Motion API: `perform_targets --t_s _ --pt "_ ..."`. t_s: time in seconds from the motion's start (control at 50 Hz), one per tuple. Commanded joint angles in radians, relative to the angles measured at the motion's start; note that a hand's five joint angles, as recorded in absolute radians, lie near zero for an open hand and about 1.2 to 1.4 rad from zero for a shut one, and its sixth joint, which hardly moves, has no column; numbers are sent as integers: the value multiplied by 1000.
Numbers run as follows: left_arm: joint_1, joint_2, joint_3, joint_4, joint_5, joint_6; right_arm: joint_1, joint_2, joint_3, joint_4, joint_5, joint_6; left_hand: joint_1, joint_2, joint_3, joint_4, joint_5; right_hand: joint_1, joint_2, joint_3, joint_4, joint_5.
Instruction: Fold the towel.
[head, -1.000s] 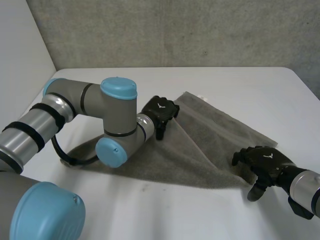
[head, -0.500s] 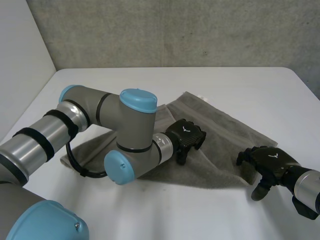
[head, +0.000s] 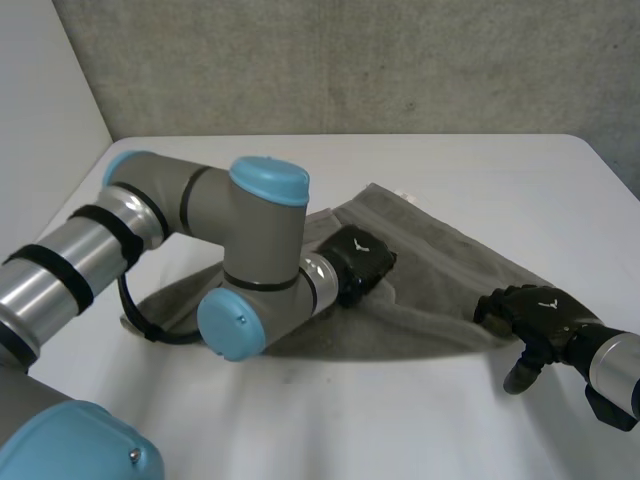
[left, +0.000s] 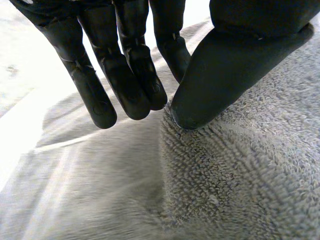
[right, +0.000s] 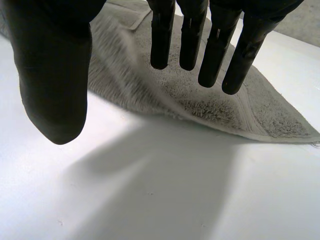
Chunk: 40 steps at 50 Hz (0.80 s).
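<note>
A grey towel (head: 450, 265) lies rumpled and slantwise across the white table (head: 500, 170). My left hand (head: 358, 262) rests on its middle, the arm reaching across the towel's left part. In the left wrist view the fingers (left: 125, 85) and thumb meet on a raised ridge of the towel (left: 240, 190), pinching it. My right hand (head: 535, 315) hovers just off the towel's near right edge. Seen from the right wrist, its fingers (right: 235, 50) hang straight and apart over the towel's (right: 210, 100) edge, holding nothing.
A grey wall stands behind the table's far edge. Bare white tabletop runs in front of the towel and to its far right. My left arm (head: 150, 230) lies low over the left side of the towel.
My left hand moved a little nearer over the towel's middle and closed its fingers on the cloth. The right hand shifted slightly right and stayed open.
</note>
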Motion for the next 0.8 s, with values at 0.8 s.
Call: perform_targets --t_s 0.8 --pt "47 644 -617 112 -299 -81 170 158 -277 6 47 235 213 181 182 181 200 27 20 32 38 68"
